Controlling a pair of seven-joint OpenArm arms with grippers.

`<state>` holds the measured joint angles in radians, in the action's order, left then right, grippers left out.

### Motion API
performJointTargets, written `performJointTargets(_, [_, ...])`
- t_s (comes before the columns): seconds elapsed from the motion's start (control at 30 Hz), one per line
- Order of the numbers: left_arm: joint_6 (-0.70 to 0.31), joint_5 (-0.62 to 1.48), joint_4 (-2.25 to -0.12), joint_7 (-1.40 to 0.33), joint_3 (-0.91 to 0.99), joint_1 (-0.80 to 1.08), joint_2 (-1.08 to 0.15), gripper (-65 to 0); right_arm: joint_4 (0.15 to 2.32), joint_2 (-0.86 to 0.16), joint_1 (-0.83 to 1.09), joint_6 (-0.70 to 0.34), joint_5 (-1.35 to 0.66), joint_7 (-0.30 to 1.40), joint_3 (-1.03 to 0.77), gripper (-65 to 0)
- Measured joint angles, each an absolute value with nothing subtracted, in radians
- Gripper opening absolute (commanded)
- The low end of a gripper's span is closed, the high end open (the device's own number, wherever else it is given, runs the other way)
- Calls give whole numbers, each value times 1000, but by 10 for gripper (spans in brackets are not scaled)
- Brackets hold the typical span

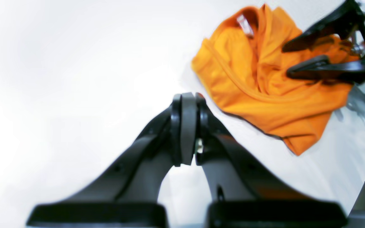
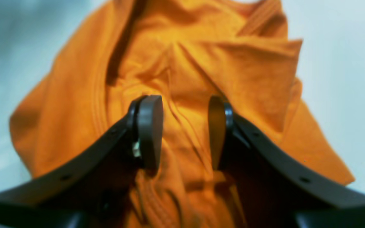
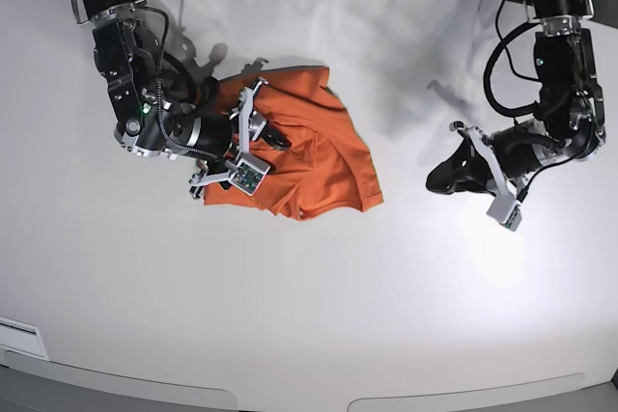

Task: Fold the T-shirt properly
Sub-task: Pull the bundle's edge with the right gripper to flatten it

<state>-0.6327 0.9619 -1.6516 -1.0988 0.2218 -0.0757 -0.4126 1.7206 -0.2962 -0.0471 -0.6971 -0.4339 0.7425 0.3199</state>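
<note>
bunched t-shirt (image 3: 309, 166), right claw (image 2: 182, 133) spread above

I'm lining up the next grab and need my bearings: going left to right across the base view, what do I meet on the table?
Right gripper, open over the crumpled T-shirt → bare white table → left gripper, shut and empty, well clear of the shirt.
</note>
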Motion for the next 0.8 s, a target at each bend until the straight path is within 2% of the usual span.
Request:
performJointTargets(0.07, [-633,965,-1652,-1095,222,-81,-413,-650,1719,-296,-47,-697,-434,739,320,-437])
performJointTargets(0.17, [-633,962,-1652,-1094,222,-78,-413,-650,1719,-296,-47,-697,-434,739,320,-594])
performJointTargets(0.23, [-633,962,-1652,-1093,222,-78,-413,-650,1719,-295,-47,-697,-434,726,320,-650])
performJointTargets(0.67, [-652,962,-1652,-1093,222,-80,-413,-650,1719,-276,-111,-697,-452,700,320,-650])
performJointTargets(0.8, [-652,962,-1652,-1093,222,-80,-413,-650,1719,-277,-152,-647,-435,701,320,-650])
